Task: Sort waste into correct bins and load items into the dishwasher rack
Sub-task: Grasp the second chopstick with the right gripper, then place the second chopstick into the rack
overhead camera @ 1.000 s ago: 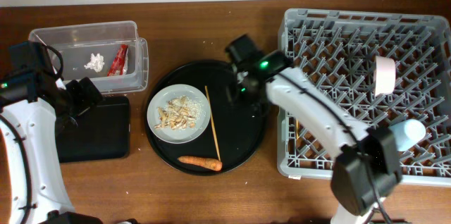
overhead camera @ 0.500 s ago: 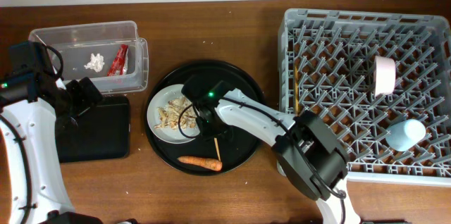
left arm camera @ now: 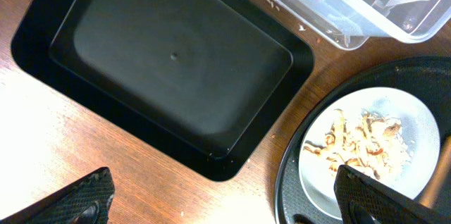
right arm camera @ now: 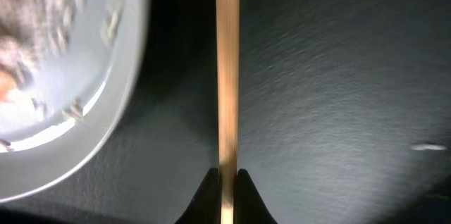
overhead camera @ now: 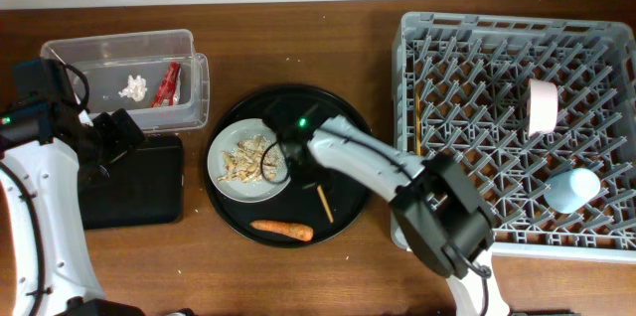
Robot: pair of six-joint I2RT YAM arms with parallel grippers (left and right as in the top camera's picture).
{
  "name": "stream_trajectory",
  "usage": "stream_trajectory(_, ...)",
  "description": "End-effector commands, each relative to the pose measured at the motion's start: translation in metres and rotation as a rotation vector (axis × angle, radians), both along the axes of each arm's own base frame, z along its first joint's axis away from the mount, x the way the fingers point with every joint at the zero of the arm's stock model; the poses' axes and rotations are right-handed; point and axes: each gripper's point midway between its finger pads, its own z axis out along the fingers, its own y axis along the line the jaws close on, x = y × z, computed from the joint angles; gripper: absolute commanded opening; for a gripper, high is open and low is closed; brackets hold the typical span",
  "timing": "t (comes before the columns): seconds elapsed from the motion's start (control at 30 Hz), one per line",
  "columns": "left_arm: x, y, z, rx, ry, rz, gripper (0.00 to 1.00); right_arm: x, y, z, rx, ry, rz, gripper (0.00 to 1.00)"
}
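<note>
My right gripper is shut on a thin wooden chopstick low over the round black tray, just right of the grey plate with beige food scraps. From overhead the right gripper hides most of that chopstick. An orange carrot lies at the tray's front. My left gripper hangs open over the shallow black bin. The clear tub holds a red wrapper and a white tissue.
The grey dishwasher rack fills the right side, with a white bowl, a light-blue cup and another chopstick near its left wall. My right arm stretches from the front edge across the round tray.
My right gripper has closed on the chopstick, and the stick's free end has swung to the right on the tray. The left arm has not moved.
</note>
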Motion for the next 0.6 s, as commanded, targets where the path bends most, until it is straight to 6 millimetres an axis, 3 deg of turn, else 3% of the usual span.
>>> stream_trajectory(0.0,0.000,0.001,0.003,-0.004,-0.013,0.017,0.99,0.054,-0.025,0.083,0.103,-0.170,-0.055,0.04)
stream_trajectory(0.1,0.000,0.001,0.003,-0.004,-0.013,0.017,0.99,0.077,-0.077,0.133,0.106,-0.252,-0.139,0.04)
stream_trajectory(0.13,0.000,0.001,0.003,-0.004,-0.013,0.017,0.99,0.081,-0.105,0.145,0.097,-0.263,-0.181,0.04)
stream_trajectory(0.17,0.000,0.001,0.003,-0.004,-0.013,0.017,0.99,0.081,-0.121,0.147,0.084,-0.256,-0.208,0.04)
stream_trajectory(0.23,0.000,0.001,0.003,-0.003,-0.014,0.017,0.99,0.078,-0.159,0.138,0.043,-0.195,-0.289,0.04)
stream_trajectory(0.3,0.000,0.001,0.003,-0.003,-0.014,0.017,0.99,0.073,-0.176,0.124,0.019,-0.149,-0.325,0.04)
stream_trajectory(0.4,0.000,0.001,0.003,-0.004,-0.013,0.017,0.99,0.061,-0.189,0.093,-0.025,-0.091,-0.343,0.04)
stream_trajectory(0.57,0.000,0.001,0.003,-0.004,-0.013,0.017,0.99,0.052,-0.193,0.073,-0.043,-0.061,-0.347,0.05)
